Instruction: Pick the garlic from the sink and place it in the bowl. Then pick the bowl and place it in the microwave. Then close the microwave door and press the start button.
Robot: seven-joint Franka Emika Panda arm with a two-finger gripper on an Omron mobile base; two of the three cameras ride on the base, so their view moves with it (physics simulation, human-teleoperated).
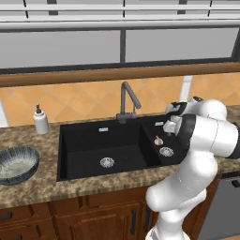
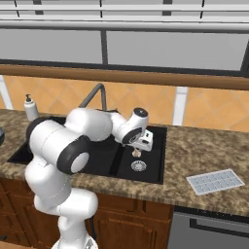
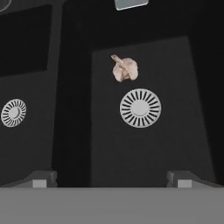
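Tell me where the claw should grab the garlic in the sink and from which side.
Grip the garlic across its round, fat body, coming straight down from above. It lies on its side on the flat floor of the narrow basin of the sink, tapered tip pointing away from the drain strainer beside it. The tip looks too thin to hold. The open claw hangs above.

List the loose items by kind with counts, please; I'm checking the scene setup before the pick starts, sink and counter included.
Garlic: 1, in the narrow basin of the sink
Bowl: 1, on the counter
Soap dispenser: 1
Drain strainers: 2
Grey tray: 1
Total: 6
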